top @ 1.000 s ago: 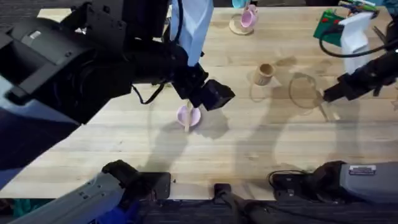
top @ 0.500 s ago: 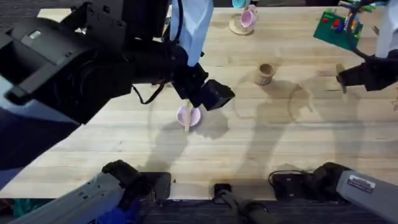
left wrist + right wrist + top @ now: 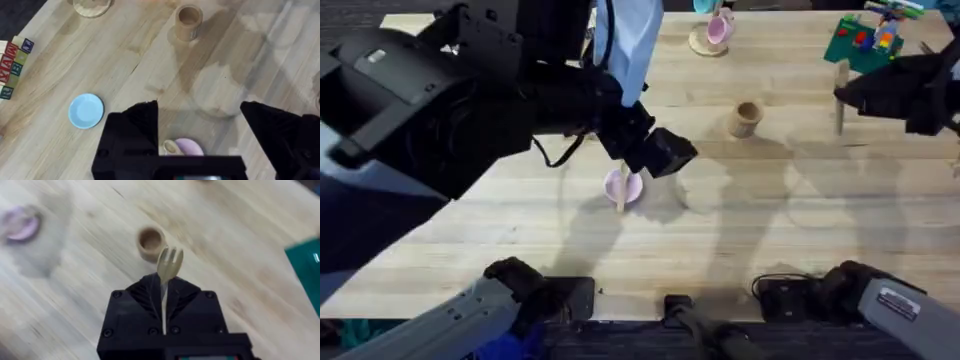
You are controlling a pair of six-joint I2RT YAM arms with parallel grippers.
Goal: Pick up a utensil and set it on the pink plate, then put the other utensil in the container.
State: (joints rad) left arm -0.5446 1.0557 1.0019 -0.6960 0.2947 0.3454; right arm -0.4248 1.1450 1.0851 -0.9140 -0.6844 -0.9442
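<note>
Step 2; my right gripper (image 3: 163, 311) clamps fork (image 3: 169, 262), tines fwd; next: carry to cup (image 3: 150, 243) ahead, lower in; left gripper (image 3: 200, 131) agape above spoon (image 3: 171, 147) on pink plate (image 3: 187, 147).

spoon (image 3: 621, 192) lying across plate (image 3: 623, 186), mid-counter (image 3: 740, 230) | left end effector (image 3: 665, 152) above, just right of plate | cup (image 3: 745, 119) behind and right of plate | fork (image 3: 840, 95) held upright in right end effector (image 3: 848, 92), right of cup, above counter | mug (image 3: 720, 28) on coaster (image 3: 703, 43) at far edge
</note>
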